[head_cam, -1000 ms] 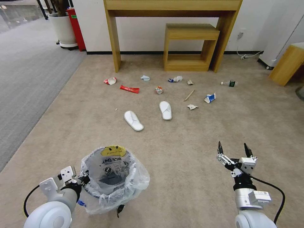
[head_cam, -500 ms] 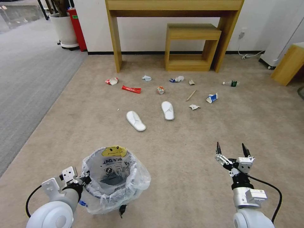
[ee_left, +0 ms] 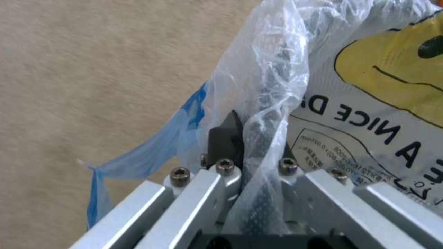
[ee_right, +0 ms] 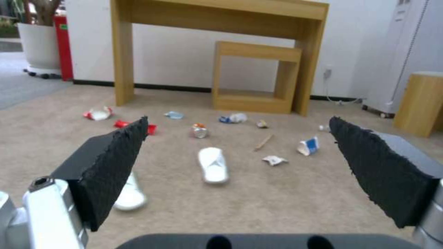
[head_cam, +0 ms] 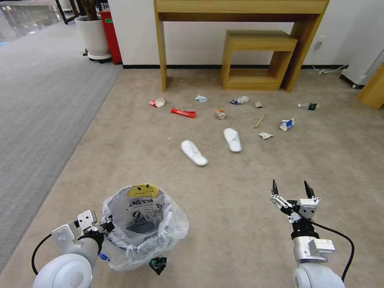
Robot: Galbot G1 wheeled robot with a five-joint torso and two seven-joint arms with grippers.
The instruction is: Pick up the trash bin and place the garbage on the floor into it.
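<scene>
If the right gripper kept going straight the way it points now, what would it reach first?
Probably bare floor, then the nearer garbage. The open right gripper points forward over the carpet; in its wrist view a white slipper lies about centred between the fingers. Depth is unclear, so the slipper is only a likely first contact.

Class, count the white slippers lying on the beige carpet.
2. The left slipper lies nearer the trash bin; the right slipper lies just below the crushed can.

Wooden desk [head_cam: 240, 8] against wall, wooden stool [head_cam: 258, 60] beneath; white pot [head_cam: 94, 38], apparently planter; red bin [head_cam: 112, 36].
</scene>
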